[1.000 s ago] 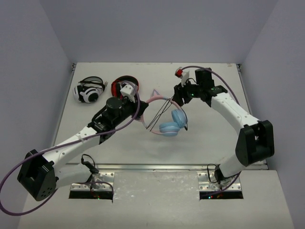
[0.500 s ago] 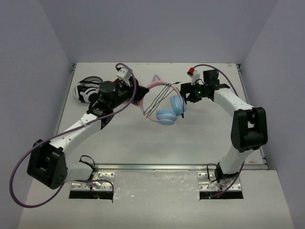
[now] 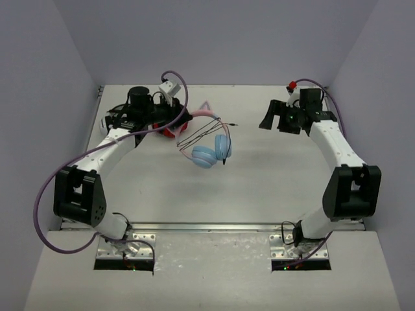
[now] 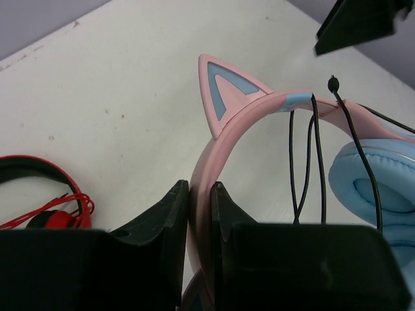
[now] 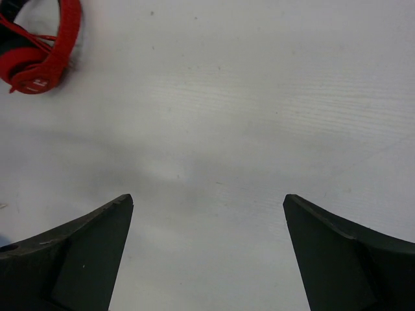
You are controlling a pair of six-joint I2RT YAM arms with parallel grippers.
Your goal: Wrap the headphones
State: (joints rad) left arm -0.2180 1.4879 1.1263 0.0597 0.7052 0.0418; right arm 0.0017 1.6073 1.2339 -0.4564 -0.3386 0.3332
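The headphones (image 3: 205,156) sit a little toward 11 o'clock from the middle of the table (image 3: 272,175). Their two light blue ear cups (image 3: 222,145) are down at the 6 o'clock end, and the pink headband (image 4: 259,103) arches up toward 12 o'clock. The left gripper (image 4: 200,194) comes in from the headphones' 10 o'clock side with its jaws pinched onto the headband, one finger on each face of the band, just below the cat ear (image 4: 224,91). The thin black cable (image 4: 318,155) crosses the headband in a few strands and hangs in loose loops between the band and the cups. The right gripper (image 5: 207,201) is out at the headphones' 3 o'clock, well apart from them, with its jaws spread wide over bare table and nothing between them. The red headphones (image 4: 39,188) lie just beside the left gripper, at its 9 o'clock in the wrist view.
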